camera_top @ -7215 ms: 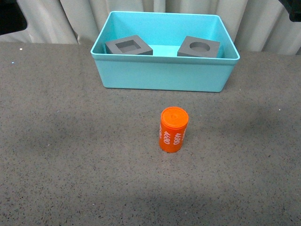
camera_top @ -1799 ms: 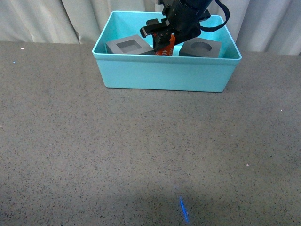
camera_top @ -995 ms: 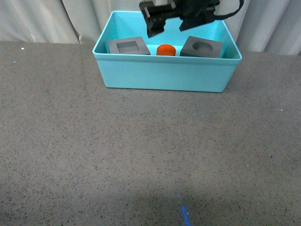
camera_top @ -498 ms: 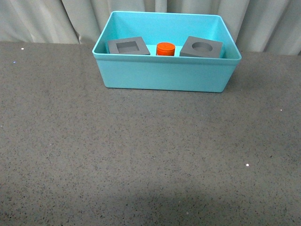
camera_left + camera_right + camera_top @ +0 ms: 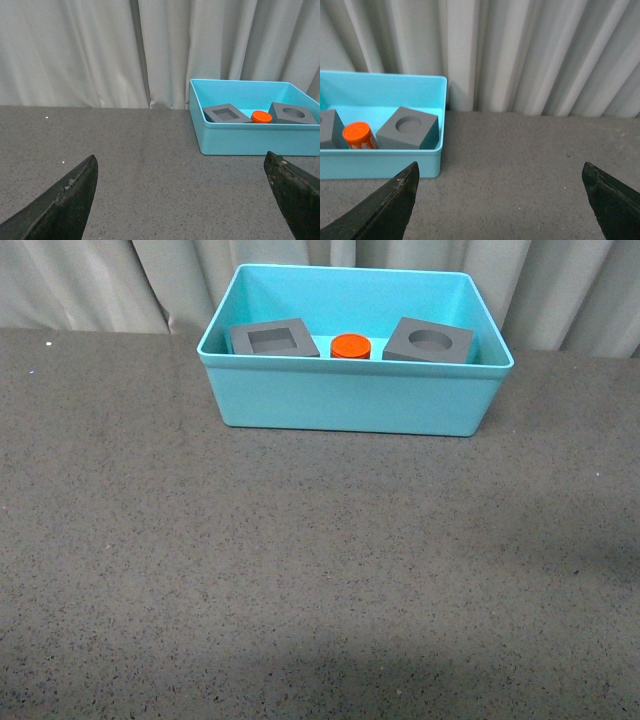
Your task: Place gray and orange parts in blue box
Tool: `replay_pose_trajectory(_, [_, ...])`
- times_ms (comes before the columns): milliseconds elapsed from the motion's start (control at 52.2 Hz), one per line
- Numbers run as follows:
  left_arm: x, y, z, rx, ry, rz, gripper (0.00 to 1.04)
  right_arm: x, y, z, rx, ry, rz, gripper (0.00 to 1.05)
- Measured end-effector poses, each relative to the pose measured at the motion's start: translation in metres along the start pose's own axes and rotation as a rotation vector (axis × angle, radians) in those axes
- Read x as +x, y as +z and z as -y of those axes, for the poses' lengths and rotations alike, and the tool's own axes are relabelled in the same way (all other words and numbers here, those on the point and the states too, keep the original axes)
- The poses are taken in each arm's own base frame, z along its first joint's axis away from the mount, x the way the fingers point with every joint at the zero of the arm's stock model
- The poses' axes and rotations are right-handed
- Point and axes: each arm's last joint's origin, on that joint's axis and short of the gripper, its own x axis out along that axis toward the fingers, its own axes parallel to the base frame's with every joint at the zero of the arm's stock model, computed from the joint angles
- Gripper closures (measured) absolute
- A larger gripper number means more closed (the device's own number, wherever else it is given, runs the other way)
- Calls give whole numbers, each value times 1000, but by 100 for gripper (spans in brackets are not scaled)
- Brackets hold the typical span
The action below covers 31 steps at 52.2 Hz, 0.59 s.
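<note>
All three parts sit inside the blue box [image 5: 355, 390]: gray cube with square recess [image 5: 272, 339] toward its left end, orange cylinder [image 5: 351, 345] upright in the middle, gray cube with round recess [image 5: 428, 341] toward its right end. Cylinder stands between the two cubes, near both; cannot tell if it touches either. Right wrist view shows white print on the cylinder's side, too small to read

Bench [image 5: 300, 570] in front of the box carries no parts. Neither arm shows in the front view. Left gripper [image 5: 185, 200] has jaws spread wide with nothing between them, box ahead and well apart. Right gripper [image 5: 500, 200] likewise has jaws wide apart and empty, box off to one side, gray curtain [image 5: 520, 55] behind

Step in hand: judged as the end of the task, placing looks done since nothing gray or orange lies outside the box. Next move probably calls for no grasp, just keeping both arms clear of the box and parking them
</note>
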Motion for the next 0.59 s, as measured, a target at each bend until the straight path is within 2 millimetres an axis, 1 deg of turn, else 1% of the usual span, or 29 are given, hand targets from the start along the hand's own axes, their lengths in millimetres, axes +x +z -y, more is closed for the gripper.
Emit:
replay_pose_trajectory(38, [0, 0, 0, 0, 0, 0, 7, -7, -3, 3, 28, 30, 63, 14])
replay_pose_trajectory(96, [0, 0, 0, 0, 0, 0, 7, -14, -8, 9, 66, 99, 158, 24])
replay_pose_trajectory(115, [0, 0, 0, 0, 0, 0, 7, -16, -9, 10, 69, 105, 168, 26])
replay_pose_trajectory(134, [0, 0, 0, 0, 0, 0, 7, -19, -13, 13, 75, 114, 185, 31])
replay_pose_trajectory(191, [0, 0, 0, 0, 0, 0, 7, -24, -20, 20, 78, 111, 191, 42])
replay_pose_trajectory(325, [0, 0, 0, 0, 0, 0, 7, -34, -39, 34, 76, 109, 181, 74])
replay_pose_trajectory(402, [0, 0, 0, 0, 0, 0, 7, -40, -46, 40, 78, 107, 185, 92])
replay_pose_trajectory(459, [0, 0, 0, 0, 0, 0, 7, -42, -49, 42, 77, 107, 183, 103])
replay_pose_trajectory(478, [0, 0, 0, 0, 0, 0, 7, -43, -50, 43, 77, 107, 183, 104])
replay_pose_trajectory(593, [0, 0, 0, 0, 0, 0, 7, -49, -57, 48, 80, 106, 184, 104])
